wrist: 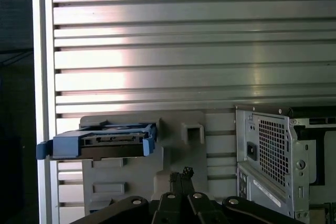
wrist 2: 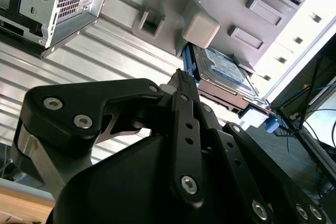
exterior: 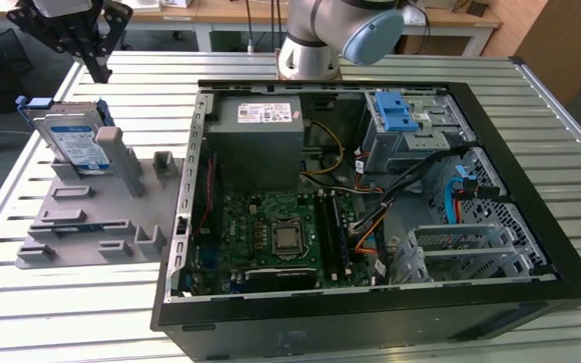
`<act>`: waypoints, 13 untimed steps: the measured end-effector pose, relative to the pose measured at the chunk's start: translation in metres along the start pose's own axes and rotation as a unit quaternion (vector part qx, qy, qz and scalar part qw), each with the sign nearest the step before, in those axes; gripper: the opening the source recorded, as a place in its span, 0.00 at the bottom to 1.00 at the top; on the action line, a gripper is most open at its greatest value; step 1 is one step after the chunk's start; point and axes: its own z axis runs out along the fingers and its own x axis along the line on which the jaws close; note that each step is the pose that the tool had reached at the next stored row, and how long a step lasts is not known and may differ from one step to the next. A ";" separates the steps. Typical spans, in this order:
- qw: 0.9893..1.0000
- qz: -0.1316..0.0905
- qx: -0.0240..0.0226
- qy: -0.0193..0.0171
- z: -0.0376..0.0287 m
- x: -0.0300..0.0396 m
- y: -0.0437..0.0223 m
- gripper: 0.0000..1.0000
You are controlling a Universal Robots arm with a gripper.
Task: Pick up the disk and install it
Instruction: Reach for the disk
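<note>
one disk point(exterior: 76, 144) on one grey fixture point(exterior: 79, 227), one seemingly closed gripper point(exterior: 99, 73) nearby.

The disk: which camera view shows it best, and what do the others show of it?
The exterior view: the disk stands on the grey holder, its label and blue rails visible. The second wrist view shows part of its label; the first wrist view shows its edge.

The table point(exterior: 69, 318) is ribbed bare metal with a smooth, bright shine. The disk point(exterior: 76, 144) has a silver metal body, a glossy label and blue plastic rails. The fixture point(exterior: 79, 208) looks like matt grey plastic. The hand point(wrist 2: 181, 77) is matt black with shiny metal screws. The computer case point(exterior: 371, 321) is black outside and dull grey sheet metal inside.
</note>
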 end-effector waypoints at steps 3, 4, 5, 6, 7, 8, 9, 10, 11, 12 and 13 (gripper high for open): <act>1.000 0.000 0.000 0.000 0.0002 0.0014 0.0000 0.11; 1.000 0.000 0.000 0.000 0.0003 0.0019 0.0000 0.11; 1.000 0.000 0.000 0.000 0.0003 0.0024 0.0000 0.11; 1.000 0.000 0.000 0.000 0.0004 0.0028 0.0000 0.11; 1.000 0.000 0.000 0.000 0.0004 0.0033 0.0000 0.11; 1.000 0.000 0.000 0.000 0.0005 0.0038 0.0000 0.11; 1.000 0.000 0.000 0.000 0.0006 0.0042 0.0000 0.11; 1.000 0.000 0.000 0.000 0.0006 0.0047 0.0000 0.11; 1.000 0.000 0.000 0.000 0.0007 0.0052 0.0000 0.11; 1.000 0.000 0.000 0.000 0.0008 0.0057 0.0000 0.11; 1.000 0.000 0.000 0.000 0.0009 0.0062 0.0000 0.11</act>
